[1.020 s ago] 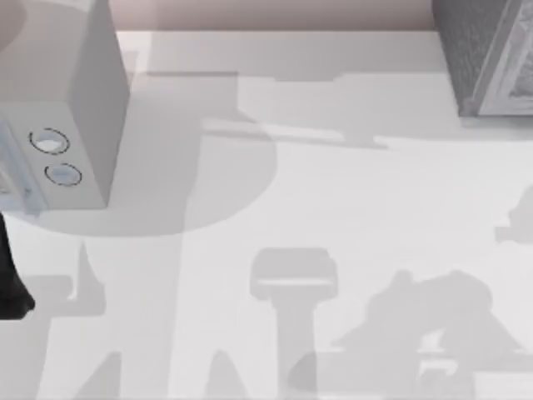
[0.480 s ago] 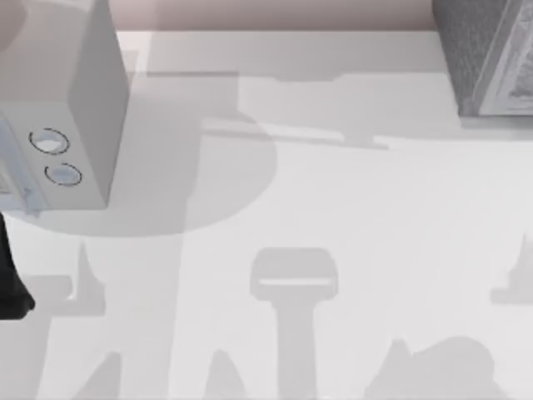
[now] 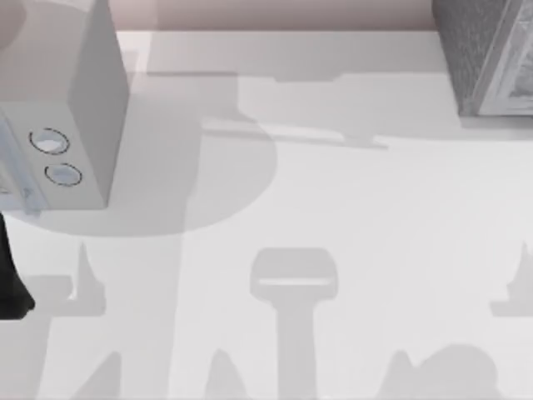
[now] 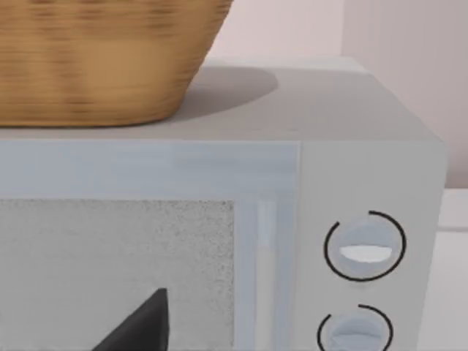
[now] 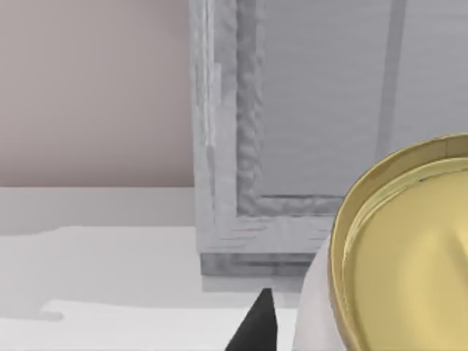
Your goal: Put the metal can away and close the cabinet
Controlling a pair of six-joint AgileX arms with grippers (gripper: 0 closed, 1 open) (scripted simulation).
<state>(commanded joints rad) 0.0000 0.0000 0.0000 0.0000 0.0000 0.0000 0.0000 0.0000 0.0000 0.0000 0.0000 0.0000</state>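
Note:
The metal can (image 5: 398, 256), with a gold rim and white side, sits very close in the right wrist view. My right gripper's dark fingertip (image 5: 256, 327) lies against its side, so the gripper is shut on the can. Behind the can stands the cabinet (image 5: 227, 146), showing its pale framed front and a grey inner panel. From above, the cabinet (image 3: 483, 58) is a dark speckled box at the far right corner. My left arm (image 3: 8, 283) stays at the table's left edge, and its fingertip (image 4: 142, 325) faces a pale grey box.
A smooth pale grey box (image 3: 75, 125) with two round rings stands at the far left, and a woven basket (image 4: 95, 58) rests on top of it. Arm shadows lie across the white table (image 3: 333, 200) near its front edge.
In the top view the right arm's shadows have slid toward the table's front right edge. The left arm and both boxes have not moved.

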